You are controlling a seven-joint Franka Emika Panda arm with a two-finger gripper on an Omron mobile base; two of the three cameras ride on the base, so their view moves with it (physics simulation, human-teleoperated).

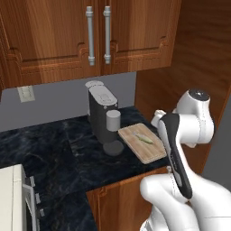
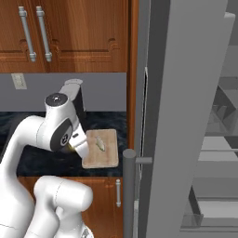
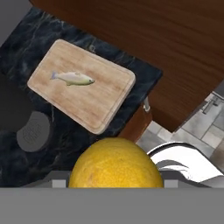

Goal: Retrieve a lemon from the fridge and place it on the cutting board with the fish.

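Lemon [image 3: 115, 163] sits right at the bottom of the hand view, between the fingers, which look clamped on it, hanging above the worktop [image 3: 70, 144] short of the cutting board [image 3: 83, 85]. Fish [image 3: 72, 78] lies on the board, toward its far half; fish [image 1: 144, 139] and board [image 1: 142, 143] also show in the left base view, board [image 2: 101, 148] in the right base view.

Handling, my guess: lemon is light, firm, round, waxy skin, so it can roll once let go; hold across the middle, set down low on bare wood beside the fish, not on it.

Around: coffee machine [image 1: 104, 118] stands just beside the board, its round base [image 3: 34, 131] near the board's edge. Wood side panel [image 3: 144, 43] on the other side. Fridge [image 2: 186, 116] door open, handle [image 2: 128, 190] near the arm: mind the elbow when swinging
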